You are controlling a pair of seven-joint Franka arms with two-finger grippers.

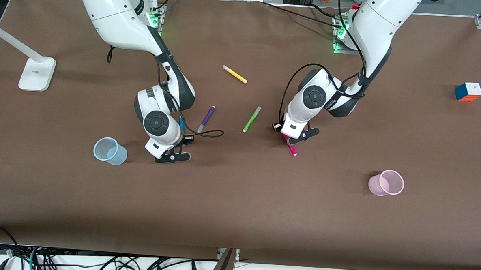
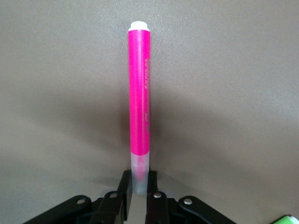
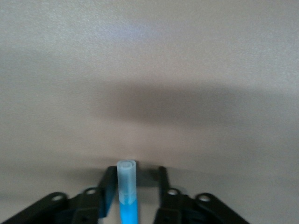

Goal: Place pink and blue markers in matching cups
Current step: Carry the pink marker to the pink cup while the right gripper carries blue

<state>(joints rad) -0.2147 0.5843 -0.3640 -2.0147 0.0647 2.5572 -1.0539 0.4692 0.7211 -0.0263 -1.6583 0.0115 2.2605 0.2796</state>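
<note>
Left claw (image 2: 139,196) clamped on pink marker (image 2: 140,93)

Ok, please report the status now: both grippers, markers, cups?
Left gripper shut on magenta-pink felt-tip marker. Right gripper around bright blue felt-tip marker, jaws not closed. Translucent plastic cups, pale blue and pale pink, unobstructed.

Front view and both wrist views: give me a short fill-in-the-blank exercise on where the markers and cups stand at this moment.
1. The left claw is shut on the pale end of the ____ marker.
2. The marker between the right claw's fingers is ____.
3. The pale blue cup stands toward the ____ arm's end of the table.
4. The green pen lies nearer the front camera than the ____ pen.

Missing words: pink; blue; right; yellow
</note>
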